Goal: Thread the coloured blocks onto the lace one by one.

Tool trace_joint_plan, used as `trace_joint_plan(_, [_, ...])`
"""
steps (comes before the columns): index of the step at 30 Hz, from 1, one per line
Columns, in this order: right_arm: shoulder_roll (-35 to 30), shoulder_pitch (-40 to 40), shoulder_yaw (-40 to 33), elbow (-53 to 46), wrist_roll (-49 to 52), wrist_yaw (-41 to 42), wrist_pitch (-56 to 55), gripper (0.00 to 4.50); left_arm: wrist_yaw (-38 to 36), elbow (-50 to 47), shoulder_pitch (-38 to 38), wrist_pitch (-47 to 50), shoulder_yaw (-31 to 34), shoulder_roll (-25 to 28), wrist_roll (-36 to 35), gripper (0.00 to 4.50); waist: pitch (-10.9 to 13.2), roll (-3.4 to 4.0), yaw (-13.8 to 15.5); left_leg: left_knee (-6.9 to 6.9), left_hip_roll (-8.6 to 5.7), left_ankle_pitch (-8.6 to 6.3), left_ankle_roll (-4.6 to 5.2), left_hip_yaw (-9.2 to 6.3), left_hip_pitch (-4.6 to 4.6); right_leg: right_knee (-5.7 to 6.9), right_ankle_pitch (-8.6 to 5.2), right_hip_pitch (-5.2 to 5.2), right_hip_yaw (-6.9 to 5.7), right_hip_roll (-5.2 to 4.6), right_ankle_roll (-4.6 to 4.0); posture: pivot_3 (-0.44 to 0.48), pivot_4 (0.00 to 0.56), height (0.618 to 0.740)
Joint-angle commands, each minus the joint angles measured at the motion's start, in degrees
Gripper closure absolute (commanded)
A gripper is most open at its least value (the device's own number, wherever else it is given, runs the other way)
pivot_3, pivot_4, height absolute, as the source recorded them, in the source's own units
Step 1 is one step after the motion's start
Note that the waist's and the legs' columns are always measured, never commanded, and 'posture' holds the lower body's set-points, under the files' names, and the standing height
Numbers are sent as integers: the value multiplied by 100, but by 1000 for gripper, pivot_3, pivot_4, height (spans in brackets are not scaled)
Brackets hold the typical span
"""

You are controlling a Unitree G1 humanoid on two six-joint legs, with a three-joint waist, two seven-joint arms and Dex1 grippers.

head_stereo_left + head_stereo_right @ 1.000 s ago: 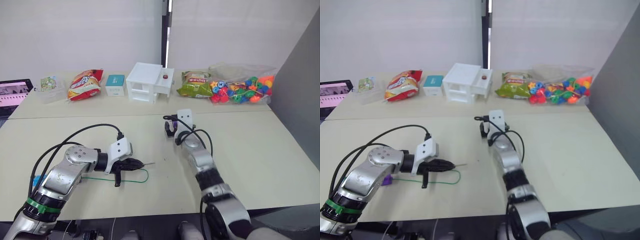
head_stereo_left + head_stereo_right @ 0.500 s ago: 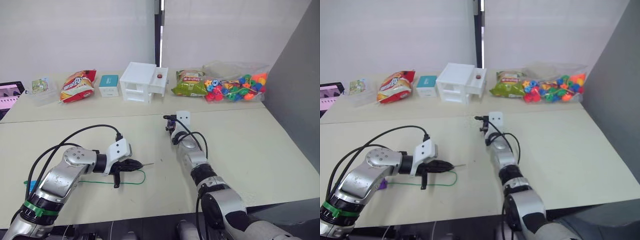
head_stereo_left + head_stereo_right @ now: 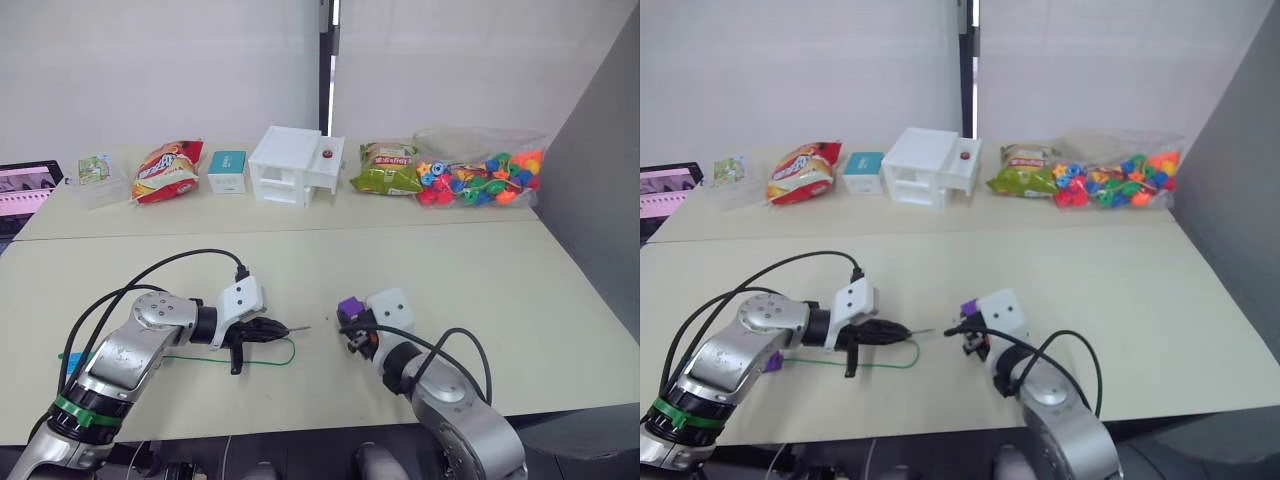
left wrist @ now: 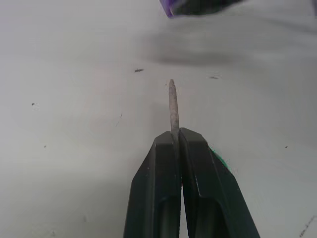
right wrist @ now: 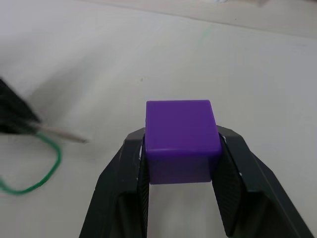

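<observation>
Threading another cube: left gripper (image 4: 174, 144) fingers pinching the lace (image 3: 262, 363) just behind its stiff pale tip (image 4: 172, 101), tip pointing toward the purple block (image 5: 182, 134). Right gripper (image 5: 181, 171) fingers clamping that block, hovering just beside the tip. Next, setting the block down near the tip. Sitting far beyond the block: white drawer box (image 3: 296, 165), snack bags (image 3: 168, 170), bagged beads (image 3: 480, 178). Nothing blocking between.

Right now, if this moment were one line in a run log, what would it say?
left claw: shut on lace tip | right claw: shut on purple block | block near tip, not yet threaded
</observation>
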Motion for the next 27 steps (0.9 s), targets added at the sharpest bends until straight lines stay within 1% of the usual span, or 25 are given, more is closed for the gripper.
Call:
trace_joint_plan(1, [80, 58, -82, 260, 60, -76, 288, 3331, -46, -11, -94, -101, 30, 7, -40, 4500, 0, 0, 6, 0, 0, 4, -6, 0, 0, 0, 0, 0, 0, 0, 0, 0, 150, 740])
trace_joint_plan(5, [149, 62, 8, 778, -66, -113, -99, 3331, -65, 3, -118, -99, 44, 30, -39, 4500, -4, -7, -4, 0, 2, 5, -8, 0, 3, 2, 0, 0, 0, 0, 0, 0, 150, 740])
trace_joint_plan(7, [112, 85, 59, 833, -114, -110, -292, 2259, -71, -12, -107, -95, 65, 55, -47, 4500, -5, -8, -2, 0, 2, 5, -8, 1, 4, 3, 0, 1, 0, 0, 0, 0, 150, 740])
trace_joint_plan(10, [-25, 98, -37, 551, -60, 1, -545, 1293, -65, -36, -69, -87, 121, 96, -61, 4500, -5, -8, 6, 0, 1, 5, -8, 0, 2, 5, 0, 0, 0, -1, 0, 0, 150, 740])
trace_joint_plan(13, [-480, -104, -202, 102, 102, 429, -635, 224, -55, -33, -41, -99, 142, 118, -59, 4500, -5, -8, 22, 1, -2, 5, -8, 1, -4, 2, 0, 0, 0, -5, 0, 0, 150, 740])
trace_joint_plan(14, [-649, -207, -258, 13, 189, 603, -607, 25, -50, -39, -35, -98, 143, 122, -66, 4500, -4, -8, 23, 2, -3, 5, -8, 1, -4, 2, 0, 0, 0, -6, 0, 0, 150, 740])
trace_joint_plan(17, [-1306, -676, -509, -201, 677, 1478, -590, 25, -27, -65, -12, -91, 146, 130, -83, 4500, -3, -8, 21, 2, -2, 4, -8, 0, -4, 2, 0, -1, -1, -5, 0, 0, 150, 740])
trace_joint_plan(19, [-1984, -1100, -658, -91, 1134, 2405, -603, 25, -10, -96, 12, -79, 149, 126, -94, 4500, -3, -8, 7, 0, 0, 4, -7, 0, -2, 2, 0, 1, -2, -2, 0, 0, 150, 740])
trace_joint_plan(21, [-2611, -1535, -672, 279, 1443, 3323, -791, 25, -7, -139, 43, -64, 147, 127, -112, 4500, -2, -9, 9, 1, -1, 4, -7, 0, -2, -1, 0, 3, -3, -2, 0, 0, 150, 740])
trace_joint_plan(22, [-2911, -1798, -564, 508, 1608, 3844, -849, 25, -21, -165, 62, -57, 141, 134, -123, 4500, -2, -10, 11, 1, 0, 4, -6, 0, -2, -3, 0, 6, -3, -2, 0, 0, 150, 740])
trace_joint_plan(23, [-3200, -2127, -330, 829, 1583, 4430, -1134, 25, -40, -193, 81, -63, 125, 143, -122, 4500, -1, -10, 12, 2, 0, 3, -5, -1, -1, -3, 0, 6, -4, -2, 0, 0, 150, 740])
trace_joint_plan(24, [-3364, -2417, -134, 1137, 1531, 4836, -1337, 25, -53, -216, 92, -67, 111, 149, -119, 4500, -1, -10, 10, 1, 0, 3, -5, 0, -3, -5, 0, 6, -4, -2, 0, 0, 150, 740])
trace_joint_plan(25, [-3467, -2610, 2, 1370, 1481, 5102, -1512, 25, -57, -226, 91, -68, 96, 146, -113, 4500, 0, -11, 6, 2, 0, 3, -5, 2, -1, -6, 0, 5, -3, -2, 0, 0, 150, 740])
trace_joint_plan(27, [-3548, -3246, 550, 2181, 1069, 5890, -2277, 25, -102, -372, 139, -2, 85, 186, -164, 4500, 0, -11, -4, 2, 2, 3, -5, 0, -2, -8, 0, 6, -5, -1, 0, 0, 150, 740])
